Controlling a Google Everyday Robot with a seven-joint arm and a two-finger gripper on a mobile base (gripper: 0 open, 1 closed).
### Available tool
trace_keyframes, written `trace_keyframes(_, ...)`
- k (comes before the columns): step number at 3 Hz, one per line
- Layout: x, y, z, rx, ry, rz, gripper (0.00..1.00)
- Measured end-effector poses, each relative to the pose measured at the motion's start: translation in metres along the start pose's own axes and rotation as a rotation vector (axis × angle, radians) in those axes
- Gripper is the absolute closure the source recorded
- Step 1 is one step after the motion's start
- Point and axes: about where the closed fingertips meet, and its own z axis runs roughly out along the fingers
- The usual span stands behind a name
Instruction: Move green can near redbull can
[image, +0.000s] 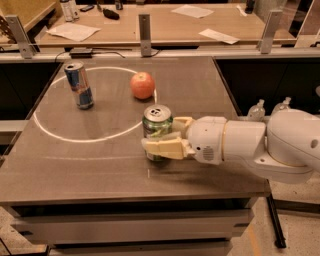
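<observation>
The green can (157, 124) stands upright near the middle of the table, its silver top and pull tab showing. My gripper (169, 136) reaches in from the right and is shut on the green can, one finger (165, 148) across its front and the other behind it. The redbull can (79, 85), slim and blue-and-silver, stands upright at the back left, well apart from the green can, inside a white circle drawn on the table.
A red apple (142, 85) sits at the back centre, between the two cans. The brown table (100, 165) ends in a front edge close to the camera. Behind it stands a desk with papers (74, 31) and metal posts (145, 34).
</observation>
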Motion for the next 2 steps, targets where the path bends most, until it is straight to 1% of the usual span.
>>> trace_keyframes(1,-0.012,-0.002,0.017,0.044,-0.022,0.017,1.0)
trace_keyframes(2,-0.024,-0.001,0.043,0.061,-0.047,0.019,1.0)
